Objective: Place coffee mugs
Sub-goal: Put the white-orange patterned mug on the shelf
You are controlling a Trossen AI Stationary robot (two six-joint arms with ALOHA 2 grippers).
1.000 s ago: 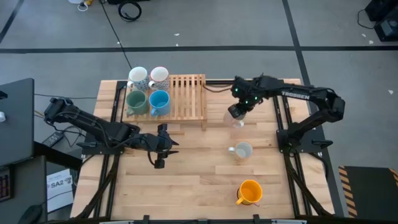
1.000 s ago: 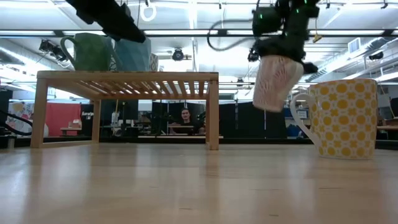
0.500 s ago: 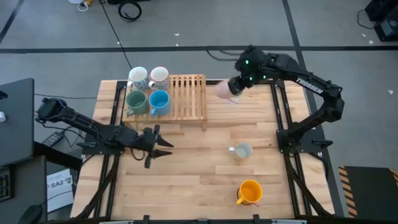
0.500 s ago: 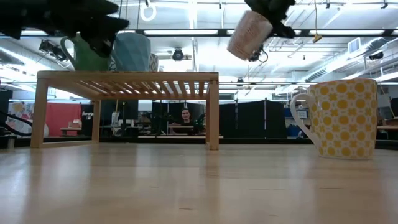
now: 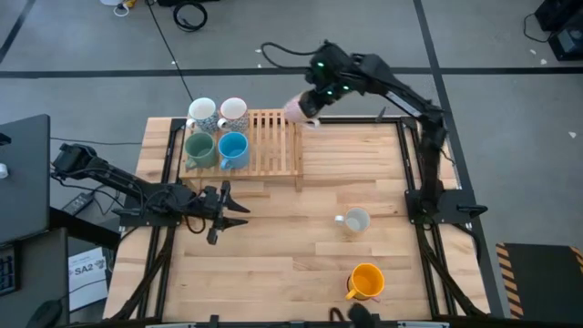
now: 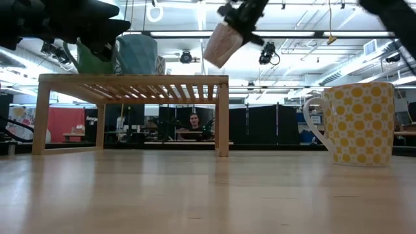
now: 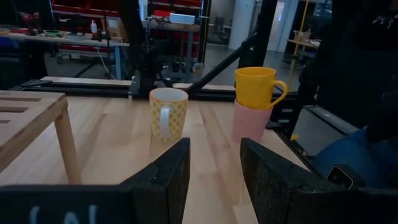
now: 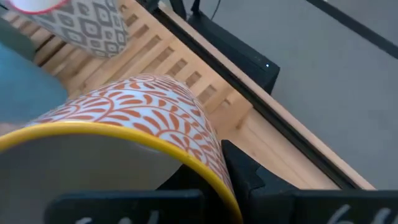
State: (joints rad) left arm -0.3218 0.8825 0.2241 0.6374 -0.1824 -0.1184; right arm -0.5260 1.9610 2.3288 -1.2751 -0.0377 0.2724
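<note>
1. The right gripper (image 5: 310, 109) holds a mug (image 5: 298, 110) with an orange fan-scale pattern on white and a yellow rim (image 8: 124, 134). Its dark fingers are clamped on the mug. The mug is tilted in the air over the far right corner of the slatted wooden rack (image 5: 273, 146).
2. In the low view this mug (image 6: 224, 42) hangs above the rack top (image 6: 133, 81), clear of it, mouth angled up to the right.
3. Four mugs stand together on the rack's left part: a green one (image 5: 199, 148), a blue one (image 5: 233, 148), a speckled white one (image 5: 202, 113) and a white one with a grey diamond pattern (image 5: 234, 112).
4. A cream mug with yellow circle dots (image 5: 354, 221) stands upright on the bare wooden tabletop (image 5: 273, 246), to the right of centre. It looms large on the right of the low view (image 6: 359, 123).
5. An orange mug (image 5: 366, 281) sits near the front edge. The left wrist view shows it stacked in an upright pink mug (image 7: 254, 121).
6. The right arm reaches far across from its base, stretched toward the back of the table.
7. The left gripper (image 5: 221, 201) is raised over the table in front of the rack, with its fingers (image 7: 165, 180) spread and nothing between them.
8. The held mug's handle shows in the high view.
</note>
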